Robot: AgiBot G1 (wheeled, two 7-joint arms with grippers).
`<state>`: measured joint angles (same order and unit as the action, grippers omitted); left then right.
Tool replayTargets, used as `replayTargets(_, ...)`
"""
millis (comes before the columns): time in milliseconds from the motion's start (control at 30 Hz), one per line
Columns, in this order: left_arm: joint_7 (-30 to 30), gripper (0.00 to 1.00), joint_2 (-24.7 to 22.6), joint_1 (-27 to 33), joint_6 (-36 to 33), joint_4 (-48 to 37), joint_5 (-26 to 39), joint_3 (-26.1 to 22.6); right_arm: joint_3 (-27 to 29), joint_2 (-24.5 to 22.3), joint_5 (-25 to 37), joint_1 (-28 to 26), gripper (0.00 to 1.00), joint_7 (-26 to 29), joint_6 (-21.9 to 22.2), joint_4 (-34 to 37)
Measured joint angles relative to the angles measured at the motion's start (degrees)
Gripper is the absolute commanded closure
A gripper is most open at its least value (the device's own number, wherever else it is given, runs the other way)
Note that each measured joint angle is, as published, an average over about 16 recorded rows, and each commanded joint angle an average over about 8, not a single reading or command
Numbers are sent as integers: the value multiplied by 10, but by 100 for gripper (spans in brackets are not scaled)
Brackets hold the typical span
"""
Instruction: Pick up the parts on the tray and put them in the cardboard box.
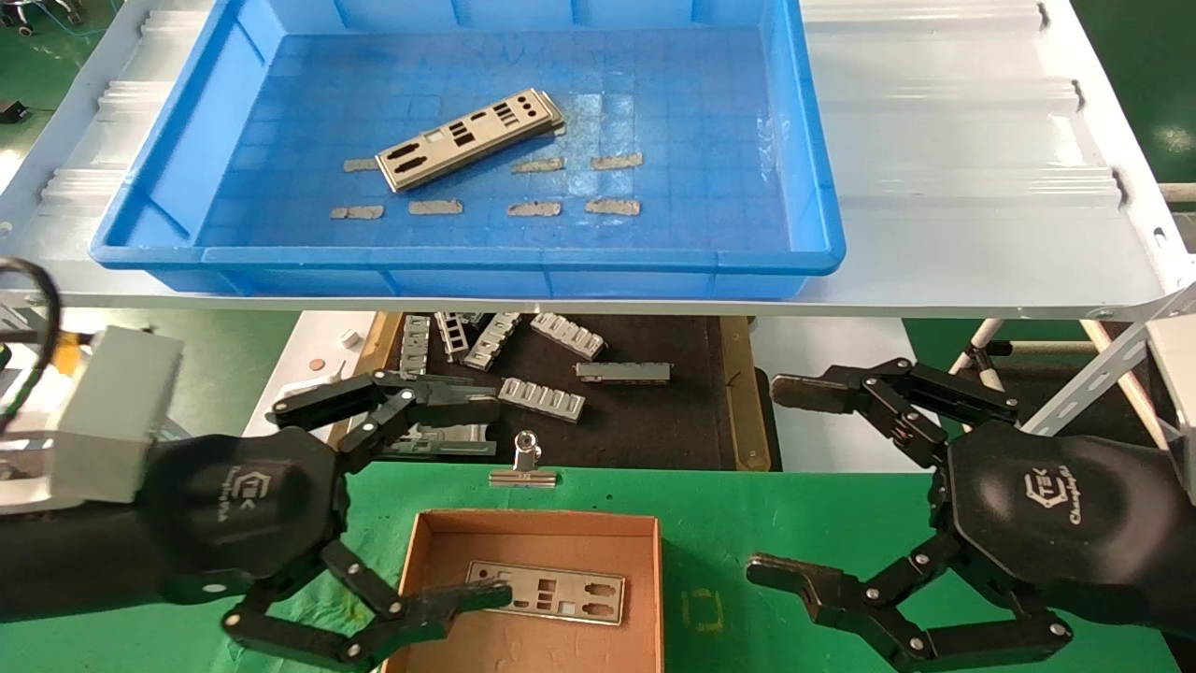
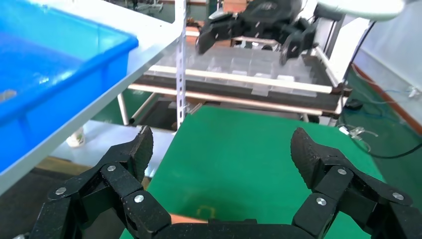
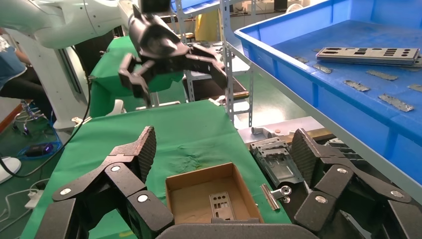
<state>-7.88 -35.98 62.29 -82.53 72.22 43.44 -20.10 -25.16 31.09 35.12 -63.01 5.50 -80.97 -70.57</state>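
A small stack of silver-grey punched plates (image 1: pixel 467 138) lies at a slant in the blue tray (image 1: pixel 486 254) on the upper shelf. It also shows in the right wrist view (image 3: pixel 370 54). The brown cardboard box (image 1: pixel 537 542) sits on the green cloth below and holds one plate (image 1: pixel 547 591), which the right wrist view shows too (image 3: pixel 222 205). My left gripper (image 1: pixel 495 498) is open and empty over the box's left edge, its lower fingertip above the plate. My right gripper (image 1: pixel 768 479) is open and empty to the right of the box.
Several tan tape strips (image 1: pixel 617 206) lie on the tray floor. A dark mat with a wooden rim (image 1: pixel 645 421) behind the box holds ribbed grey brackets (image 1: pixel 542 397). A metal binder clip (image 1: pixel 525 465) lies at the cloth's far edge. The white shelf (image 1: pixel 962 187) overhangs the mat.
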Motion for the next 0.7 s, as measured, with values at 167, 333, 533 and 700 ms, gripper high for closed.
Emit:
replayTargets(167, -18, 0, 6, -5, -21, 9, -11, 27, 0, 0, 0, 0, 0, 0, 0, 0)
replayTargets(333, -29, 0, 11, -8, -35, 15, -18, 44, 0, 0, 0, 0, 0, 0, 0, 0)
replayTargets(533, -33, 0, 12, -9, -39, 17, -21, 50, 0, 0, 0, 0, 0, 0, 0, 0)
replayTargets(700, -32, 0, 12, -9, -37, 16, -20, 48, 0, 0, 0, 0, 0, 0, 0, 0)
